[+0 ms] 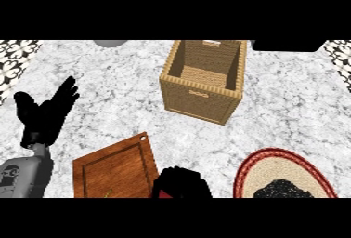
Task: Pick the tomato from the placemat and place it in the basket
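Observation:
The woven basket (202,95) stands open-topped at the upper middle of the counter, and nothing shows inside it. A round placemat (257,162) with a red rim lies at the lower right, with a dark patch (284,189) at its centre. My right hand (182,181) is at the bottom centre, left of the placemat and below the basket. Its fingers are curled round a red thing, and only a sliver of the tomato (163,194) shows under them. At the left my left hand (44,114) rests open, fingers up.
A wooden cutting board (113,169) lies at the lower left, just beside my right hand. A grey round object (109,42) and a dark object (288,45) sit at the far edge. Patterned tiles border both upper corners.

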Robot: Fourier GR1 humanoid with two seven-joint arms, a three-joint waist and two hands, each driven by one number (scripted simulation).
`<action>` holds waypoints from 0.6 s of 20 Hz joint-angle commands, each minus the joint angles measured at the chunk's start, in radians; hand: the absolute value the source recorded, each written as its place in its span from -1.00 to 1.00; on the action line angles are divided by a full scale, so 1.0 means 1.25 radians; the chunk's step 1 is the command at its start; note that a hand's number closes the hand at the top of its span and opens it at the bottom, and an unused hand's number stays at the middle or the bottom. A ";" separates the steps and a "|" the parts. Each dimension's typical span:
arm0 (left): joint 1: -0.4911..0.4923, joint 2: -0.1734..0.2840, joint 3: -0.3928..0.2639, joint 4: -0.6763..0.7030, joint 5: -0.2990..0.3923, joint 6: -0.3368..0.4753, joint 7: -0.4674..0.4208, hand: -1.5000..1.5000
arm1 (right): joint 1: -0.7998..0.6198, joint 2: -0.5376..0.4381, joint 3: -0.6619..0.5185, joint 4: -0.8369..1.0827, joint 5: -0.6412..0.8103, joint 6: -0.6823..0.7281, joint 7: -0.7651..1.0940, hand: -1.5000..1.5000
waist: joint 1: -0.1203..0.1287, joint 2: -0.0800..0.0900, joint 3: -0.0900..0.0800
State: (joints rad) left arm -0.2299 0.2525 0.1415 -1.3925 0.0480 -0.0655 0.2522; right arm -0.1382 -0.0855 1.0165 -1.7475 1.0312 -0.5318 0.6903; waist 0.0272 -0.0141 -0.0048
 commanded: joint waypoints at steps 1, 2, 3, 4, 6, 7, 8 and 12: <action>0.012 -0.001 -0.004 0.009 -0.006 -0.004 -0.012 0.00 | -0.081 0.065 0.008 -0.054 0.045 0.000 0.144 1.00 | -0.002 -0.001 -0.003; 0.002 -0.003 0.002 0.005 -0.007 0.010 -0.006 0.00 | -0.111 0.065 0.000 -0.047 0.056 0.008 0.173 1.00 | 0.002 0.000 -0.002; -0.004 0.005 0.002 -0.003 0.002 -0.005 -0.001 0.00 | -0.130 0.066 -0.007 -0.054 0.062 0.009 0.207 1.00 | 0.003 -0.003 -0.002; -0.018 0.004 -0.002 0.015 -0.009 0.002 -0.002 0.00 | -0.169 0.066 -0.015 -0.049 0.071 0.004 0.235 1.00 | -0.003 0.004 -0.002; -0.013 -0.006 -0.007 0.014 -0.008 0.002 -0.011 0.00 | -0.232 0.067 -0.049 -0.060 0.077 0.032 0.291 1.00 | 0.004 0.003 -0.003; -0.008 0.006 0.004 0.002 -0.002 0.000 -0.005 0.00 | -0.251 0.067 -0.057 -0.045 0.084 0.035 0.325 1.00 | 0.017 0.000 -0.002; -0.010 -0.007 -0.007 0.000 -0.005 0.003 -0.009 0.00 | -0.301 0.067 -0.081 -0.041 0.076 0.035 0.346 1.00 | 0.022 0.004 -0.002; -0.017 -0.007 -0.016 0.011 -0.010 -0.005 -0.013 0.00 | -0.424 0.068 -0.128 0.008 0.089 0.049 0.444 1.00 | 0.027 0.006 -0.002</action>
State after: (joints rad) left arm -0.2420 0.2467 0.1306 -1.3837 0.0420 -0.0701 0.2426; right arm -0.5304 -0.0127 0.8984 -1.7747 1.1283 -0.4671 1.0458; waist 0.0515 -0.0103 -0.0072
